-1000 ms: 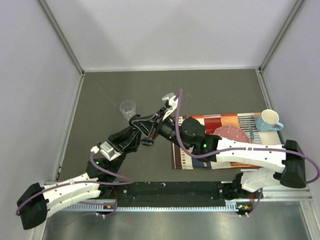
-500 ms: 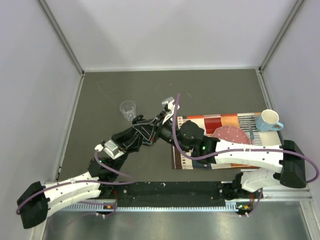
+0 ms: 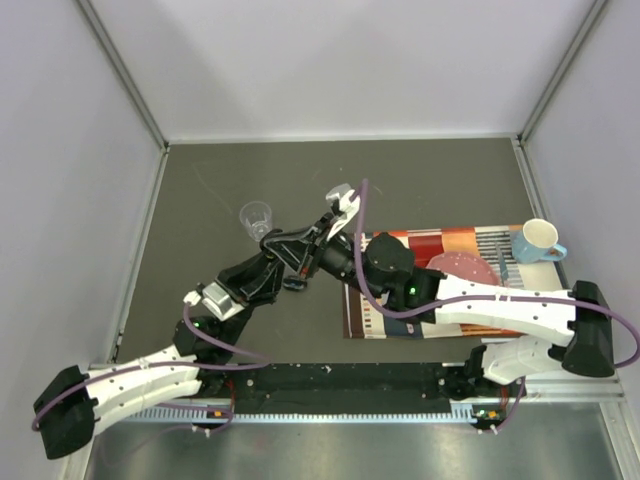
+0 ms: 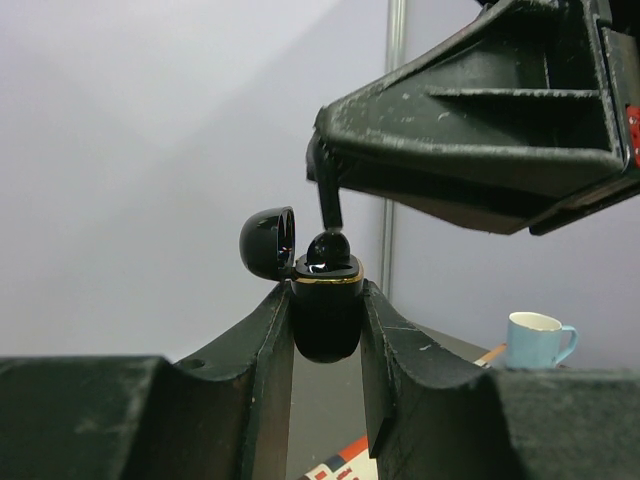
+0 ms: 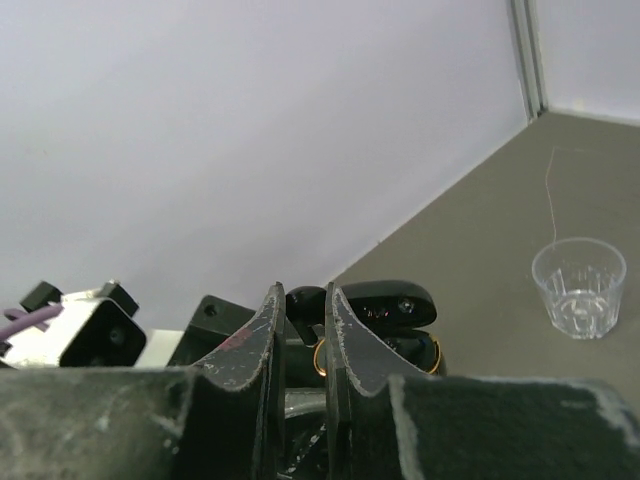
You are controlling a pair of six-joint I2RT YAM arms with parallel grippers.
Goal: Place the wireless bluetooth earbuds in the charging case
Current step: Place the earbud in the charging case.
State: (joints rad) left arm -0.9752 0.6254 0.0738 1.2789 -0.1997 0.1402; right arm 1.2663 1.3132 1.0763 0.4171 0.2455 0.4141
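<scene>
Got the left fingers (image 4: 327, 292) clenched round a glossy black egg-shaped charging case with a gold rim (image 4: 326, 325), gripping it by both sides and holding it upright, up off the dark grey surface (image 3: 200, 200). Domed lid (image 4: 268, 242) flipped open, hanging off the hinge at about 10 o'clock from the case body in the left wrist view.

Right above it at 12 o'clock: the right fingers (image 5: 303, 296), pinched shut on a small black wireless earbud (image 4: 329, 247) by its thin stem. Rounded end of that bud down in the open mouth of the case, stem leaning a touch toward 11. Can't tell whether it's fully seated, tbh.

From the top camera, seeing both arms meet just left of centre. Small clear plastic cup (image 3: 256, 217) standing upright at roughly 10 o'clock from the meeting point, near but not touching anything. Striped red, orange and white mat (image 3: 440, 245) out at 3 o'clock, with a speckled pink round plate (image 3: 465, 268) lying on it and a light blue mug with a white inside at its 2 o'clock corner.
</scene>
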